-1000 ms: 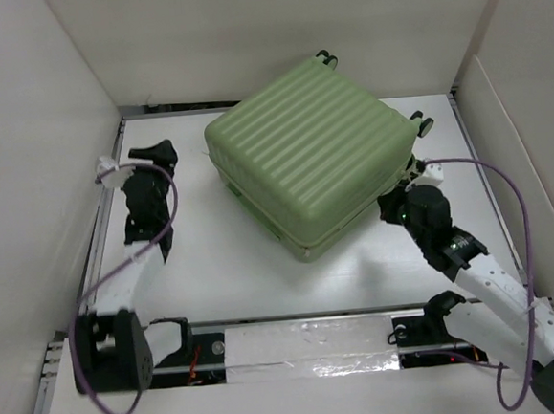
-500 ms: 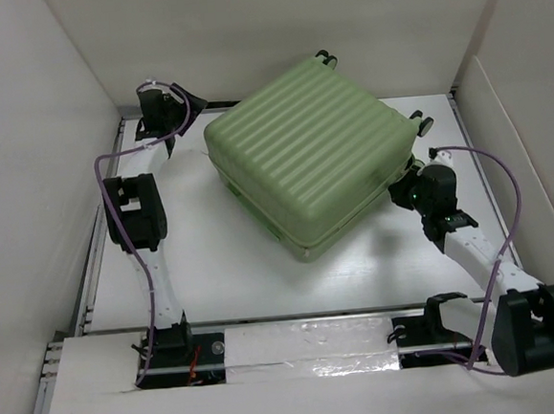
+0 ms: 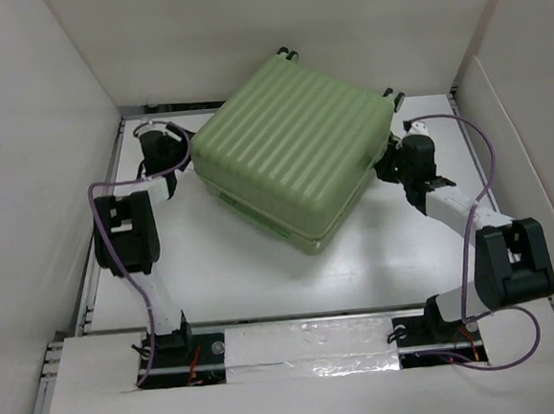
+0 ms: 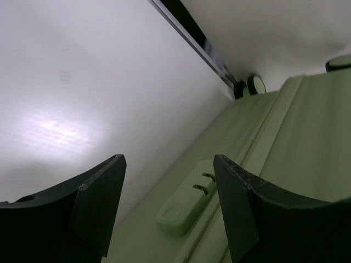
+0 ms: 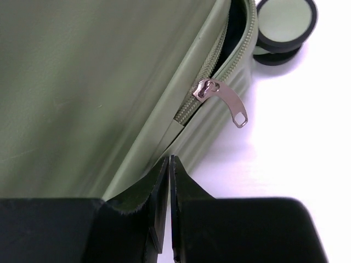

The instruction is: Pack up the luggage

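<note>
The luggage point(image 3: 292, 158) is a light-green ribbed suitcase lying shut on the white table, its black wheels at the far edge. My left gripper point(image 3: 184, 149) is open beside its left side. In the left wrist view the open gripper point(image 4: 169, 164) frames the suitcase's green lock point(image 4: 184, 205). My right gripper point(image 3: 383, 167) is at the suitcase's right side. In the right wrist view it point(image 5: 169, 160) is shut, with its tips against the shell point(image 5: 98, 82) just below the seam. The silver zipper pull point(image 5: 222, 98) hangs just beyond the tips. Past the pull, toward a wheel point(image 5: 285, 22), the zipper gapes dark.
White walls point(image 3: 41, 139) enclose the table on the left, back and right. A black rail point(image 4: 192, 33) runs along the far edge behind the suitcase. A taped strip point(image 3: 307, 344) with both arm bases runs along the near edge.
The suitcase has slid and turned toward the back left. My left gripper has come down to its left side. My right gripper has moved farther back along its right side.
</note>
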Motion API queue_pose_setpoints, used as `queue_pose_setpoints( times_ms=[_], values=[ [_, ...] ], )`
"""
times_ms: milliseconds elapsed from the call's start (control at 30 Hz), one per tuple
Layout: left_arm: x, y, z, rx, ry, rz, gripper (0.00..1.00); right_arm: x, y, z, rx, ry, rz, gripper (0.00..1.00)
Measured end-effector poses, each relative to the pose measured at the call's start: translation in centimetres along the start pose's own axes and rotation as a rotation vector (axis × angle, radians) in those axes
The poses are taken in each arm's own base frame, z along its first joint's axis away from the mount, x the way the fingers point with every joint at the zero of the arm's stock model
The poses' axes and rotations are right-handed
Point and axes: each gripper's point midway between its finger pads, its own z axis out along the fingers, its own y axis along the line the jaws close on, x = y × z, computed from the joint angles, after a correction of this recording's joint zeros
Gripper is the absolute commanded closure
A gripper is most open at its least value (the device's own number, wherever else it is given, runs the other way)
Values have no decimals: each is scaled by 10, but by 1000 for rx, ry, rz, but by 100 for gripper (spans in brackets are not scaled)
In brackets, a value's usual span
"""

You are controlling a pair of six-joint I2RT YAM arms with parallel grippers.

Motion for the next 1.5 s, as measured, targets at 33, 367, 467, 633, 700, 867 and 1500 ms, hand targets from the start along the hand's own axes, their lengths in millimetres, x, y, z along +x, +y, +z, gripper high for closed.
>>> queue_pose_setpoints(
  times_ms=[33,367,467,633,700,867,1500],
  values=[
    [-4,7,-16,-30,-51,-19,38,-2,3,5,-2,4,-12,87],
    [10,18,-153,-106,-359,-107,39,-29,37,76,-61,52,-93,87],
    [23,14,-174,-108,-390,-103,38,-35,51,95,-113,55,-95,85],
    [24,4,-213,-96,-465,-99,35,-33,60,100,-151,68,-99,61],
    [12,-11,-233,-56,-529,-112,34,-32,59,100,-147,75,-103,51],
    [-15,-54,-284,76,-669,-124,39,-27,58,92,-175,112,-101,32],
    [155,-332,-331,829,-107,337,100,3,107,-152,-605,-90,-199,100]
  ],
)
